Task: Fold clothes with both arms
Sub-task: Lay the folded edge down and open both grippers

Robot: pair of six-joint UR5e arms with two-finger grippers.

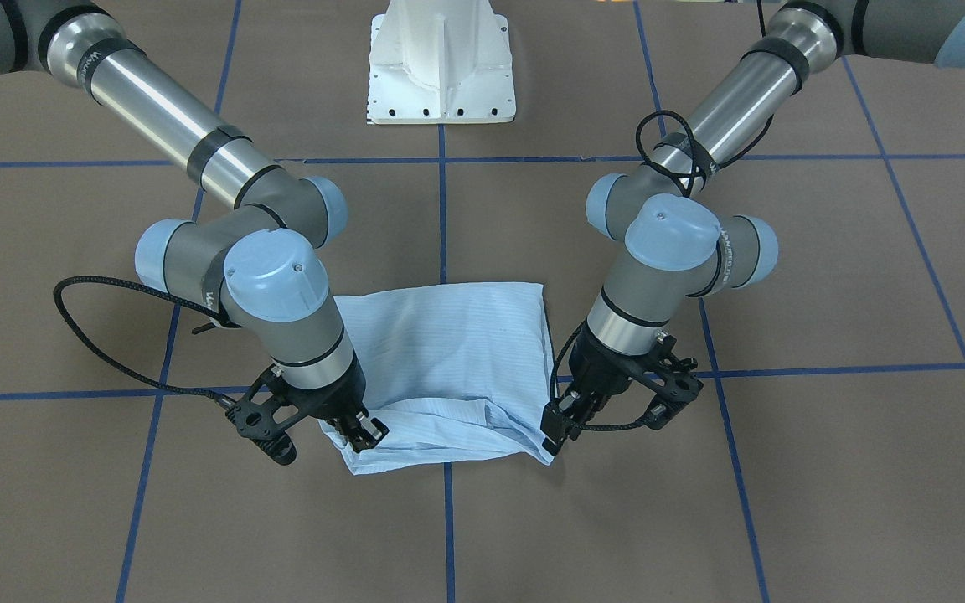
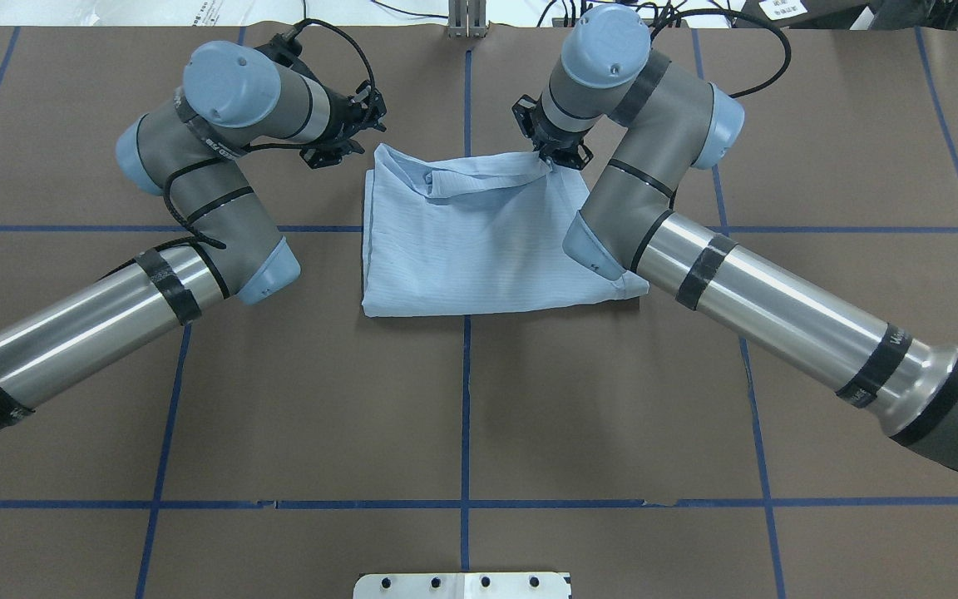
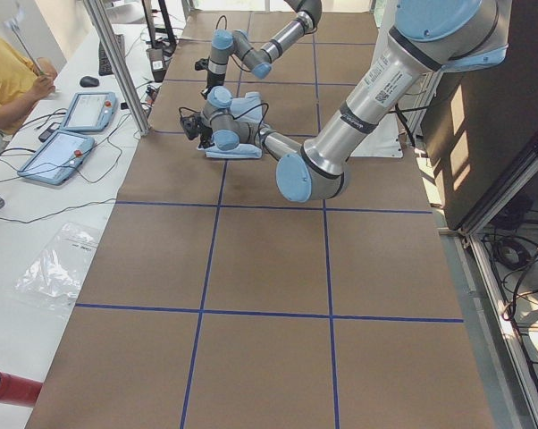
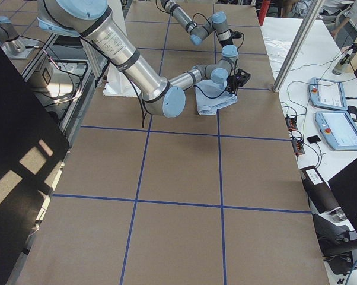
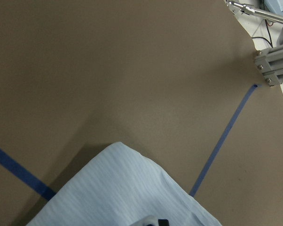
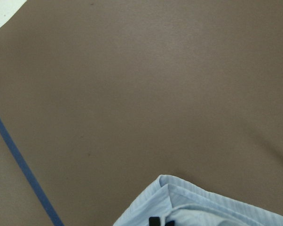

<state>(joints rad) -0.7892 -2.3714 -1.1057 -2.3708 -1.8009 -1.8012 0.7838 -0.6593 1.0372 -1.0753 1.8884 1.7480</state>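
**Garment:** one light blue, finely striped thin-fabric shirt (image 2: 479, 249), part-folded to a rectangle. It lies on the brown, blue-taped table (image 2: 462, 399) between the arms.

**Arms:** two, silver-grey and jointed: left arm (image 2: 71, 333), right arm (image 2: 778, 308).

**Grippers:** two, black, two-fingered, set at the shirt's far corners, likely to let go of that edge and draw away.
- The right gripper (image 2: 547, 156) pinches a raised corner.
- The left gripper (image 1: 556, 429) meets the other corner; I cannot tell whether it grips.

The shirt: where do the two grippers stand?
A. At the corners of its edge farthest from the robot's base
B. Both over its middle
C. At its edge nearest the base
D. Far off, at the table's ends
A: the left gripper and right gripper are at the two corners of the shirt farthest from the white base.
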